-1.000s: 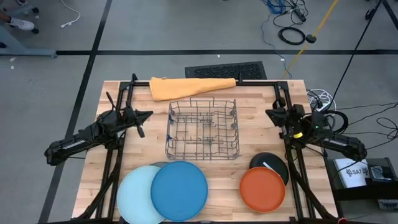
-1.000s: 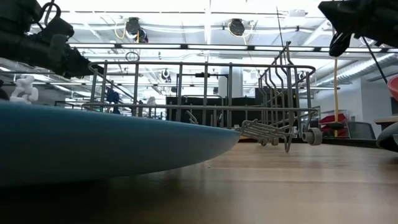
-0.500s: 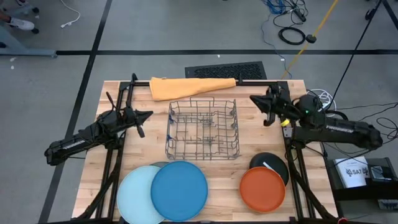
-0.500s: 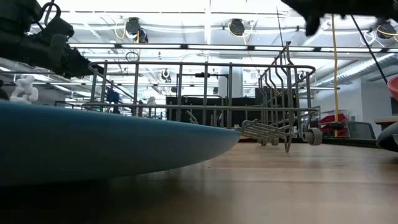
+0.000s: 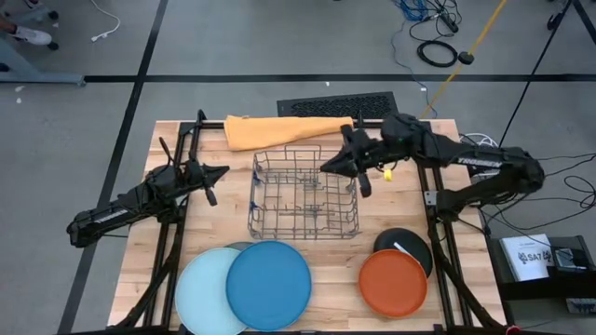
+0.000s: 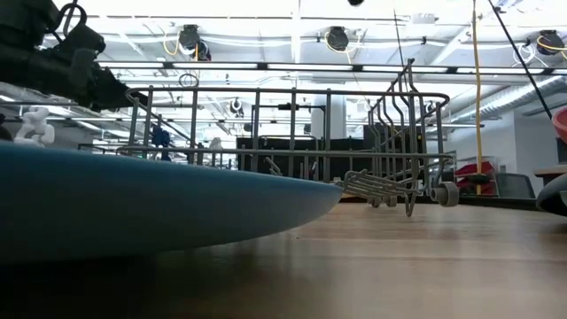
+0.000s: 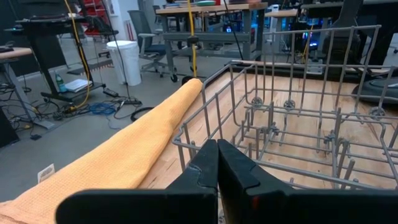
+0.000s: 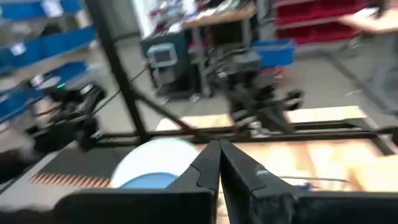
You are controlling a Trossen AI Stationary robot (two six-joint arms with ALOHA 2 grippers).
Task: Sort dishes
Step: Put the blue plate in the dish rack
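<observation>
Two grippers are showing clenched and empty: our left gripper [image 5: 221,171] is waiting left of the wire rack [image 5: 304,193], while our right gripper [image 5: 328,167] is hovering over the rack's far right edge. We are judging this the approach; next we are needing to open over the near plates [image 5: 268,285].

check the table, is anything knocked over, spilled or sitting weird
Nothing stands out. The wire dish rack stands upright and empty mid-table, the folded orange cloth lies behind it, and the plates lie flat in two overlapping groups at the front: blue plate over light blue plate, orange plate over black plate.
</observation>
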